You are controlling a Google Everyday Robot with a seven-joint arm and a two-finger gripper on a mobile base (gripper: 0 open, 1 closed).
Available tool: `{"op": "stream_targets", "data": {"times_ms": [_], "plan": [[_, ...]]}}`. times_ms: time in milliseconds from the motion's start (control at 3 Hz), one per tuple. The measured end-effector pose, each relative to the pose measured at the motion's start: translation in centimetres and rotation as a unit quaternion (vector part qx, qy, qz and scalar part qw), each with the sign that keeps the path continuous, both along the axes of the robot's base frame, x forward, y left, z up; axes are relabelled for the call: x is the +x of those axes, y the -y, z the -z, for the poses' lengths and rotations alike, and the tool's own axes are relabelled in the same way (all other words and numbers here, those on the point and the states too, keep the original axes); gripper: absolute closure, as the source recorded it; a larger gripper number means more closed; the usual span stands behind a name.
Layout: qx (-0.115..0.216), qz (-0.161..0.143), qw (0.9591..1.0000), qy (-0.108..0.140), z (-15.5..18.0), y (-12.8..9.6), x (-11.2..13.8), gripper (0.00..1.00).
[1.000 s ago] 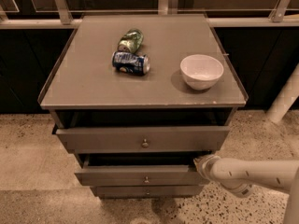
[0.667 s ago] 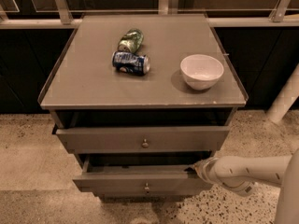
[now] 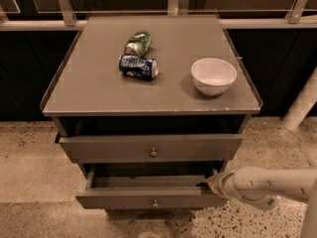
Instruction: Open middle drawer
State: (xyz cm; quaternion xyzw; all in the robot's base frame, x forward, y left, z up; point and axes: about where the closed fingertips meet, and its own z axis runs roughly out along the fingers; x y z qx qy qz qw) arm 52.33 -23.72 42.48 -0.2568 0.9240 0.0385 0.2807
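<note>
Plainly, the middle drawer stood partway out beneath the top drawer; the gripper sat at its front's upper right corner, open or closed I could not tell; rigid and probably light, the drawer should slide straight, best taken by its knob or top edge; above lay two cans, a blue soda can and a green can, and one white bowl.

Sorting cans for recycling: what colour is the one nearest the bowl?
Blue can, camera view; end effector at right end of the middle drawer.
</note>
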Motion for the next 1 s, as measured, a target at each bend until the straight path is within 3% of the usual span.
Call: {"op": "stream_targets", "data": {"times_ms": [333,1000], "plan": [[0.039,-0.017,0.9991,-0.007,-0.3,0.1,-0.9,1.00],[0.129,-0.040,0.9898,-0.047,-0.1,0.7,-3.4,1.00]]}}
